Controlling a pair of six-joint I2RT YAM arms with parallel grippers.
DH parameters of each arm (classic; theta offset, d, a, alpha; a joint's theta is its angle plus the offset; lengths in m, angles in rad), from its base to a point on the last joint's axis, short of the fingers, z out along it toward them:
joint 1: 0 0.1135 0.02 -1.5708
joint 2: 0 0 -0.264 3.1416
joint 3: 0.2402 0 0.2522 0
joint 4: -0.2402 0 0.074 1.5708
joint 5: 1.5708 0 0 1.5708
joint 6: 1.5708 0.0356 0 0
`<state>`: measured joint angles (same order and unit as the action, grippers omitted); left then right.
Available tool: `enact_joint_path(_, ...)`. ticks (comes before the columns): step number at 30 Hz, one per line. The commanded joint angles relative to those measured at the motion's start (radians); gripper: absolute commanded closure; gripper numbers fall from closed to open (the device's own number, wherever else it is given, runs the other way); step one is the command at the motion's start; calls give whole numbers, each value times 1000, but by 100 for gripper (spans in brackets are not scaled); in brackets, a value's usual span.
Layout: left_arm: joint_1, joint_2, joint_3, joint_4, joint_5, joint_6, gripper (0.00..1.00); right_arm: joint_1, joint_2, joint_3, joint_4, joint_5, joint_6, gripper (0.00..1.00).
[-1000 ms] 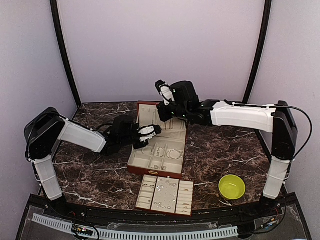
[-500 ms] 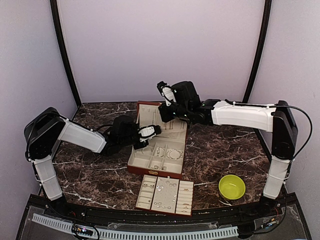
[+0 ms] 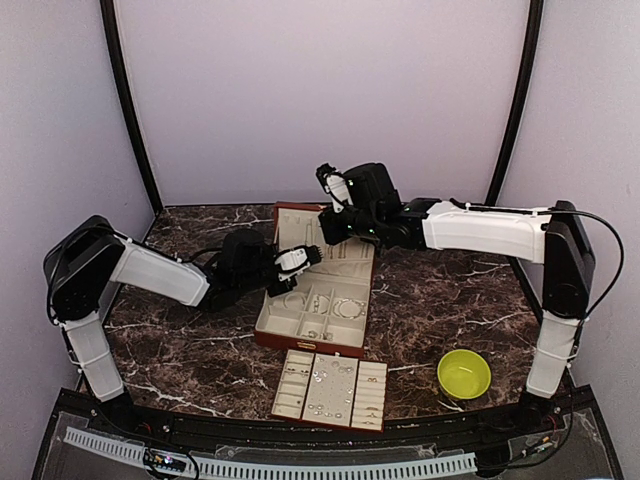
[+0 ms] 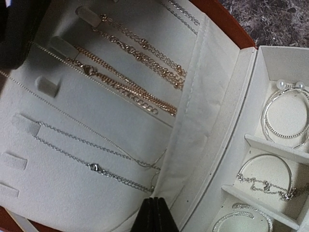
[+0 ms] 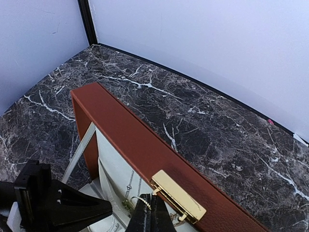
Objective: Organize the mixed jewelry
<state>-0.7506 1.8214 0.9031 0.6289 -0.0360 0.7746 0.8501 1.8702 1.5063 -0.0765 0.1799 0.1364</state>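
The reddish-brown box (image 3: 308, 343) stands open mid-table, its cream-lined lid (image 4: 120, 121) upright. Gold chains (image 4: 130, 72) and a silver chain (image 4: 96, 168) hang across the lid lining. My left gripper (image 4: 155, 212) is shut and empty, its tips just below the silver chain's lower end at the lining's pocket edge. My right gripper (image 5: 152, 216) is at the lid's top edge, beside the gold clasp (image 5: 179, 195). It is shut on a thin chain (image 5: 144, 200) that curls over its tip. More mixed jewelry (image 3: 322, 384), tiny silvery pieces, lies in the compartment tray (image 3: 372, 396).
Hoops and bracelets (image 4: 285, 116) fill the box's base compartments. A yellow-green bowl (image 3: 464, 373) sits on the marble table (image 3: 190, 340) at front right. The left arm's black gripper (image 5: 58, 205) shows close below the right one. Purple walls enclose the back and sides.
My right gripper has barely moved at the lid's top edge. My left gripper has barely moved at the lid lining. Both stayed shut.
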Motion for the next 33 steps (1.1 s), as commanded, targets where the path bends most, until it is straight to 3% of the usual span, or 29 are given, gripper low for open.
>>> enact_joint_path(1, -11, -69, -33, 29, 34, -46, 91, -8, 11, 28, 7, 8, 15, 100)
enact_joint_path(4, -11, -82, -41, 34, 33, -57, 80, -8, 11, 26, 7, 7, 17, 100)
enact_joint_path(11, -12, -156, -79, 54, 88, -154, 65, -8, 14, 31, 6, 7, 27, 100)
enact_joint_path(19, -11, -302, -153, 32, -1, -567, 52, -8, 34, 60, -35, 10, 44, 100)
enact_joint_path(24, -12, -368, -193, -42, -56, -758, 49, -8, 48, 87, -81, 22, 52, 100)
enact_joint_path(33, -10, -434, -249, -99, -110, -860, 46, -7, 75, 158, -171, 55, 77, 100)
